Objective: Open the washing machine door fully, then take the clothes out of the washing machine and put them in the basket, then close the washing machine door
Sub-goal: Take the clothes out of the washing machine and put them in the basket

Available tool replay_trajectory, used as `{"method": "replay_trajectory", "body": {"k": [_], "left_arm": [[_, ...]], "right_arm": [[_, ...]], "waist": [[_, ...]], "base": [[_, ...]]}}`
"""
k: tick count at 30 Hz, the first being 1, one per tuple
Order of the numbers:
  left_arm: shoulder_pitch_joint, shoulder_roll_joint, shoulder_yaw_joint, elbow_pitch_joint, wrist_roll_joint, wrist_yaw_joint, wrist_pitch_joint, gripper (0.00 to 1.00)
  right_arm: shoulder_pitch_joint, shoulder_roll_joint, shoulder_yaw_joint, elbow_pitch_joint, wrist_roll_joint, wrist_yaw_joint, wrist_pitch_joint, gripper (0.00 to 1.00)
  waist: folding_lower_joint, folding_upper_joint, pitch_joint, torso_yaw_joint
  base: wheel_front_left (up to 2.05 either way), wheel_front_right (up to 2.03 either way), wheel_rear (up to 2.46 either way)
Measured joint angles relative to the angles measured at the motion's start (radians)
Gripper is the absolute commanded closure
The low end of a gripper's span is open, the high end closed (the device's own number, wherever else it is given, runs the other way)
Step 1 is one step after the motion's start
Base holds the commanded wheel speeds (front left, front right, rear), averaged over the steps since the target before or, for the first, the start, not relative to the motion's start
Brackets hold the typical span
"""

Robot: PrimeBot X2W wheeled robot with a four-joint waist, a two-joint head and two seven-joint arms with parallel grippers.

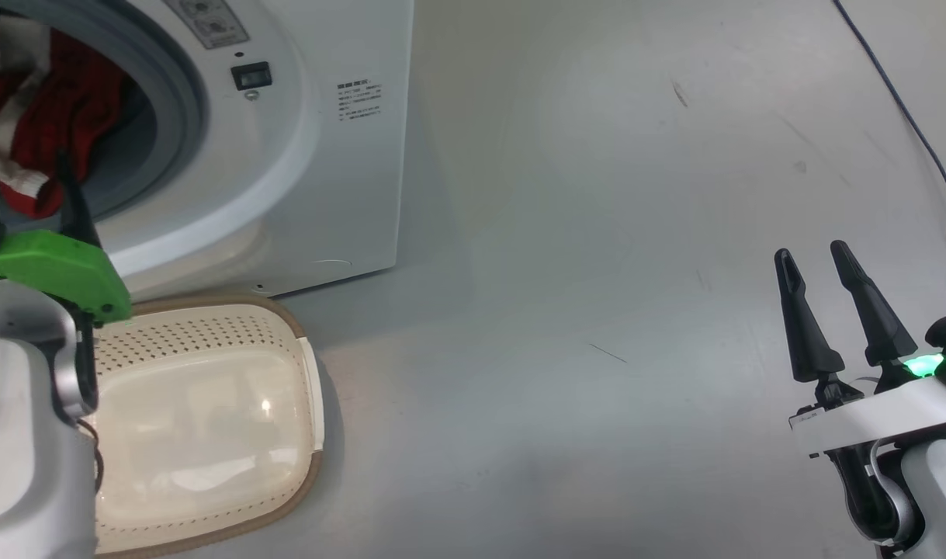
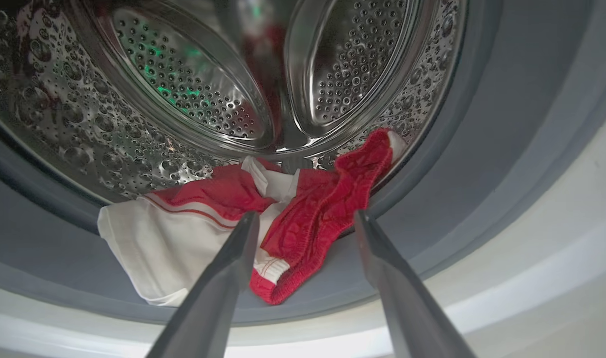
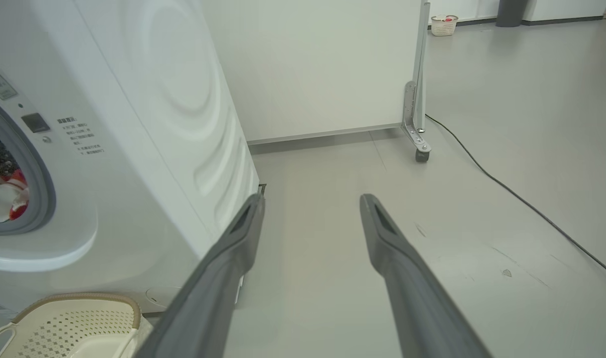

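Since the porthole of the washing machine (image 1: 341, 194) stands open and the basket (image 1: 209, 330) holds no clothes, the step in hand looks like the first reach into the drum (image 2: 183, 89). The left gripper (image 2: 305, 214) hovers at the mouth of the washing machine, its two fingers spread wide and gripping nothing, aimed at the clothes (image 2: 213, 199). These lie at the bottom front of the washing machine's drum, a red-and-white heap that spills forward onto the grey rubber seal (image 2: 481, 149), with one red piece draped up the drum's side. The basket sits on the floor just in front of the washing machine, below the porthole. The right gripper (image 1: 811, 250) waits well off to the side of the washing machine, over bare floor (image 1: 597, 310), fingers also apart and empty.

To do this well, the left arm should go deeper into the washing machine so its fingers straddle the bunched middle of the heap, where red and white cloth overlap, rather than one thin edge. Closing on a thick fold should bring more out at once. The fingertips ought to stay above the seal so the rubber is not pinched with the cloth. Lifting up before drawing back should clear the washing machine's lip, and trailing ends may snag there.
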Motion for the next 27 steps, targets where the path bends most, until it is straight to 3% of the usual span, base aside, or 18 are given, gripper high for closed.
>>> {"method": "replay_trajectory", "body": {"k": [13,27], "left_arm": [[-0.099,0.062,0.139,0.13,0.102,0.0,0.142,0.0],[-0.211,0.061,0.206,0.19,0.173,0.0,0.196,0.0]], "right_arm": [[-0.033,0.002,0.027,0.019,0.016,0.0,0.0,0.0],[-0.062,-0.006,0.026,0.025,0.025,0.0,0.0,0.0]], "waist": [[0.0,0.0,0.075,-0.091],[0.0,0.0,0.126,-0.123]], "base": [[0.0,0.0,0.0],[0.0,0.0,0.0]]}}
